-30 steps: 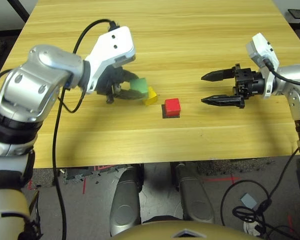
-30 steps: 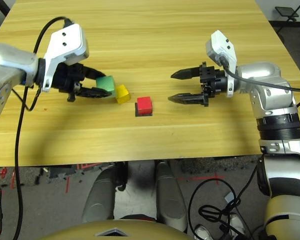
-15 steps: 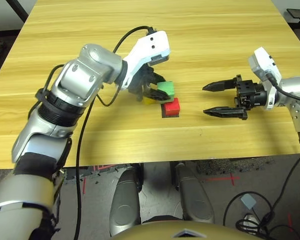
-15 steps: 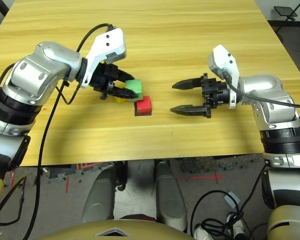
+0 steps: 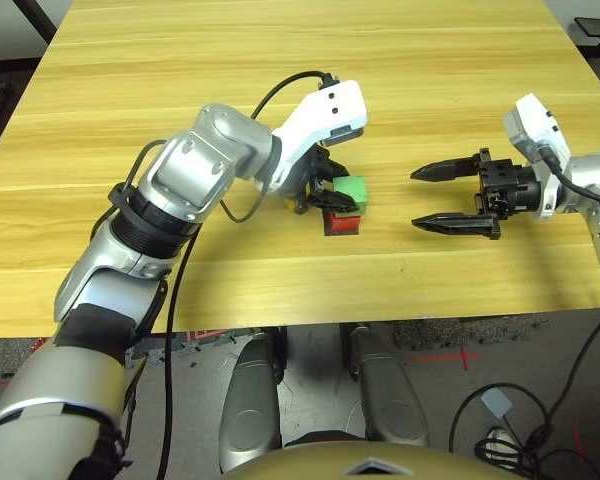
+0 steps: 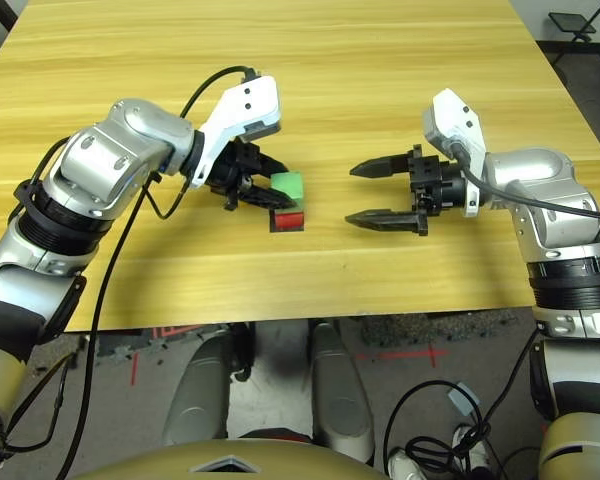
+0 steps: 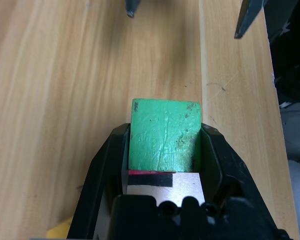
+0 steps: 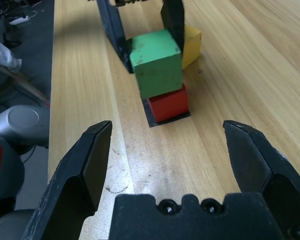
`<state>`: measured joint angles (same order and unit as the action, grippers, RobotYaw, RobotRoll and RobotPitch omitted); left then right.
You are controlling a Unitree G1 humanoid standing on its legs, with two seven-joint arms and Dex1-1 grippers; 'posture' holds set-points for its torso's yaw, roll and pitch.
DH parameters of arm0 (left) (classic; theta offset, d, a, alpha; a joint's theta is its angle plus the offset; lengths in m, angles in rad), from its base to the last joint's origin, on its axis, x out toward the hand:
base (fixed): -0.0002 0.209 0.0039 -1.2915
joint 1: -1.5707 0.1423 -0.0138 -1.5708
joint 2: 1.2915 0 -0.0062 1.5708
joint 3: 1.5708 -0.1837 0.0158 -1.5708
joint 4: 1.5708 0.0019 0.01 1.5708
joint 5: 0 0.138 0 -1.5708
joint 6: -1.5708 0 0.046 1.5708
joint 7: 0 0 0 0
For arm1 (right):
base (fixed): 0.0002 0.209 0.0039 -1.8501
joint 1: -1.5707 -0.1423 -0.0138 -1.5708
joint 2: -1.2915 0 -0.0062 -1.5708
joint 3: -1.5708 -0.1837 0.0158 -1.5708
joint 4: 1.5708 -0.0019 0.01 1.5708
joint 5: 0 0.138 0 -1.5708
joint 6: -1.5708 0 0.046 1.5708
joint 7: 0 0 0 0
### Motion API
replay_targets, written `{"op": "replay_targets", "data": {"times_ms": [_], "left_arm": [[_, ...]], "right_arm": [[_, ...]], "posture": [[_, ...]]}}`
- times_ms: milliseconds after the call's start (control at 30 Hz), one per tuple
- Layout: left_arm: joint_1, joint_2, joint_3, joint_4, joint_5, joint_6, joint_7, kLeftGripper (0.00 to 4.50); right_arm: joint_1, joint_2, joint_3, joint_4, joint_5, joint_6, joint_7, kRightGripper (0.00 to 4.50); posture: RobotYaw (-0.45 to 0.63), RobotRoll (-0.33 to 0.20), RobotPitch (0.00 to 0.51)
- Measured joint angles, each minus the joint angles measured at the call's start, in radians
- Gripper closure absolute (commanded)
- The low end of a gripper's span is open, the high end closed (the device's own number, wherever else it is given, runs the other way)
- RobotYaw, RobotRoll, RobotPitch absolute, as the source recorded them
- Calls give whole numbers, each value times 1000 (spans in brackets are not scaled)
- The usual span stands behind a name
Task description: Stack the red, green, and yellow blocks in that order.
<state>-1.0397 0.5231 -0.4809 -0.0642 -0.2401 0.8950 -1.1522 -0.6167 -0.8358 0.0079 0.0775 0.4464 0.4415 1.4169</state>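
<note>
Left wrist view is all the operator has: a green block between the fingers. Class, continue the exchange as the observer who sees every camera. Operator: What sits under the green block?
Observer: The red block, on the black square patch.
Operator: Is the green one squarely on it?
Observer: The green block overhangs the red block's side in the right wrist view.
Operator: Where is the yellow block?
Observer: The yellow block rests on the table, just left of the stack, beside the left gripper.
</note>
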Motion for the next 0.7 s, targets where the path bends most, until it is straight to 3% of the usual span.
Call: {"op": "replay_targets", "data": {"times_ms": [700], "left_arm": [[9, 2, -10, -9, 12, -15, 19, 2440]], "right_arm": [[3, 0, 0, -21, 18, 12, -20, 0]], "posture": [[-7, 91, 279]]}}
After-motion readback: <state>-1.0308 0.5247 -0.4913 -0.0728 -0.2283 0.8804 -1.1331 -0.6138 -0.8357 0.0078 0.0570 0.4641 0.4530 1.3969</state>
